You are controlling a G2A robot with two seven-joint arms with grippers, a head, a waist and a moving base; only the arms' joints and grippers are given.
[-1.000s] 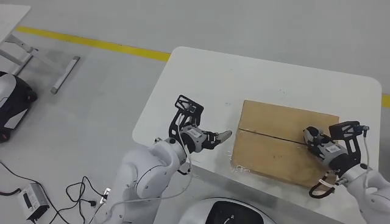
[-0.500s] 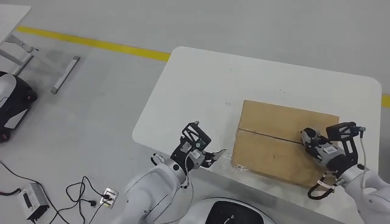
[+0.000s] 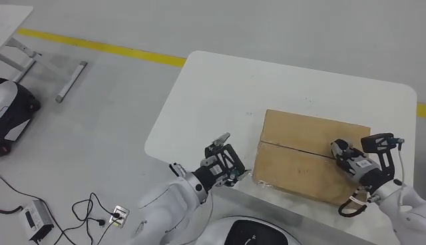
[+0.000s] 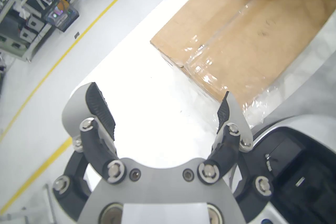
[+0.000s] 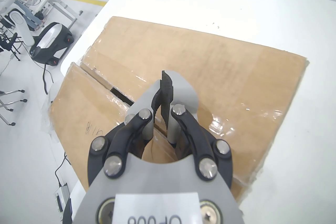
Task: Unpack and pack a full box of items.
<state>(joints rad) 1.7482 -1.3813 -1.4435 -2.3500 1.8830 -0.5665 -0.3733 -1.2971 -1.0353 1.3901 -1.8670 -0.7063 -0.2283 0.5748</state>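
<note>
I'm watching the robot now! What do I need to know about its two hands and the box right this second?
Left gripper: open and empty, at the near edge of the white table, just off one end of the cardboard box.
Right gripper: shut and empty, tip over the box's centre seam near the other end.
Box: on the table with its flaps lying flat. Clear tape runs along the seam, and the right wrist view shows a dark gap in it.
Done: nothing is out of the box yet.
Left: open the flaps, unpack the items, pack them back.
</note>
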